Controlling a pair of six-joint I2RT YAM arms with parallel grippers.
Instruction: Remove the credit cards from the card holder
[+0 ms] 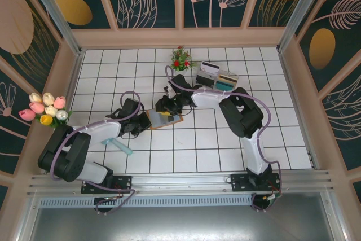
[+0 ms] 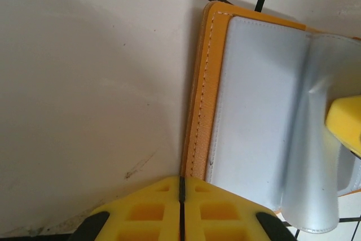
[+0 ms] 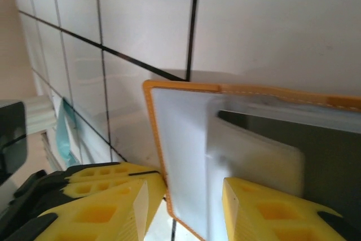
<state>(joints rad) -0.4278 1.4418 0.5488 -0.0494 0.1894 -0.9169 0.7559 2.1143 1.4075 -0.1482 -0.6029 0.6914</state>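
The orange-brown card holder lies open on the tiles, its pale clear pockets facing up. My left gripper is shut, and the seam between its fingers meets the holder's stitched left edge. My right gripper stands open over the holder: one finger is outside the orange rim and the other is on the raised pocket leaf. A dark card face shows inside a pocket. A long teal object lies on the floor beside the left arm.
A clear tray holding cards stands at the back, right of a small red-flowered plant. A bunch of tulips sits by the left wall. The right arm's elbow rises to the holder's right.
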